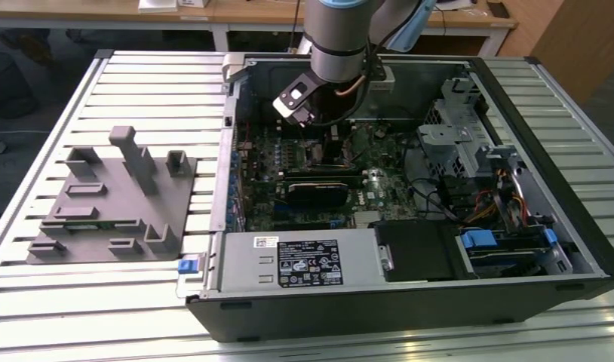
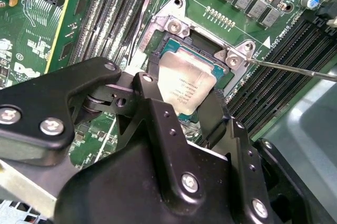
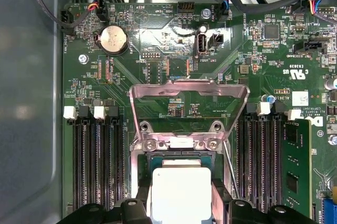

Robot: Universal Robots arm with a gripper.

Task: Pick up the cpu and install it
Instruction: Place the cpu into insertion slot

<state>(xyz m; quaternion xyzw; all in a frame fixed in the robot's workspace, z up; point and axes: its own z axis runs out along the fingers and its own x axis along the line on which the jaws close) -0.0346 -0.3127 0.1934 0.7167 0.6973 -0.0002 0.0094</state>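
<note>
The cpu [image 2: 184,84], a pale silver square chip, sits between my gripper's [image 2: 181,93] black fingers, directly over the black socket [image 2: 202,42] on the green motherboard. The fingers press against two opposite edges of the chip, which hangs slightly tilted just above the socket opening. In the first wrist view the cpu [image 3: 181,192] lies below the raised metal bracket [image 3: 189,95], with my gripper [image 3: 181,204] around it. In the exterior view my gripper [image 1: 317,132] reaches down into the open computer case [image 1: 578,226].
The thin socket lever [image 2: 295,68] sticks out beside the socket. Memory slots [image 3: 97,166] flank it, and a green memory stick [image 3: 295,155] stands in one. A grey fixture [image 1: 111,200] lies on the slatted table at the exterior view's left. Cables and drive bays [image 1: 488,188] crowd the case.
</note>
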